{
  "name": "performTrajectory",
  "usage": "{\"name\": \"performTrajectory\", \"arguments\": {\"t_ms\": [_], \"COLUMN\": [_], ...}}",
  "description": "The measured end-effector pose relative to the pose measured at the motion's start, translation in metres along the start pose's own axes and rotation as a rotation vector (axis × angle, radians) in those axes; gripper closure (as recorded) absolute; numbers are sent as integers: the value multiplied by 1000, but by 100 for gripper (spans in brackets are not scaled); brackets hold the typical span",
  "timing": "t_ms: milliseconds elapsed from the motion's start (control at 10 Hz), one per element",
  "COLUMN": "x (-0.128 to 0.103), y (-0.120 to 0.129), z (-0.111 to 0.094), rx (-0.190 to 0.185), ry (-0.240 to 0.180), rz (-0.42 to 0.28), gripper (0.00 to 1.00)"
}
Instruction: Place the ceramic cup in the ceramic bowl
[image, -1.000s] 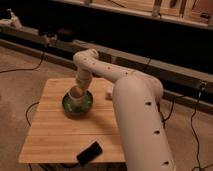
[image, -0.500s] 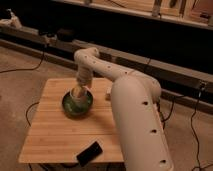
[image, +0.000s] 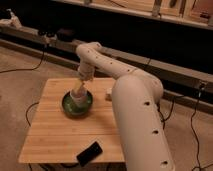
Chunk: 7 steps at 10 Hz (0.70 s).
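The green ceramic bowl (image: 68, 107) stands on the wooden table (image: 55, 131), left of middle. The white ceramic cup (image: 76, 100) sits inside the bowl. My gripper (image: 79, 90) hangs from the arm directly over the cup, at or just above its top. It is open and does not hold the cup. The big white arm covers the table's right side.
A flat black object (image: 89, 153) lies near the table's front edge. A small white packet (image: 108, 94) shows at the arm's edge, right of the bowl. Cables (image: 20, 67) run over the floor on the left. A long dark ledge (image: 165, 70) runs behind the table.
The gripper has risen slightly and shifted a little right over the bowl. The cup stays in the bowl.
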Motion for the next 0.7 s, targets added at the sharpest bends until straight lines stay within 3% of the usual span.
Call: {"name": "performTrajectory", "arguments": {"t_ms": [700], "x": [1], "y": [0], "z": [0], "rx": [0], "ry": [1], "rz": [0], "gripper": [20]}}
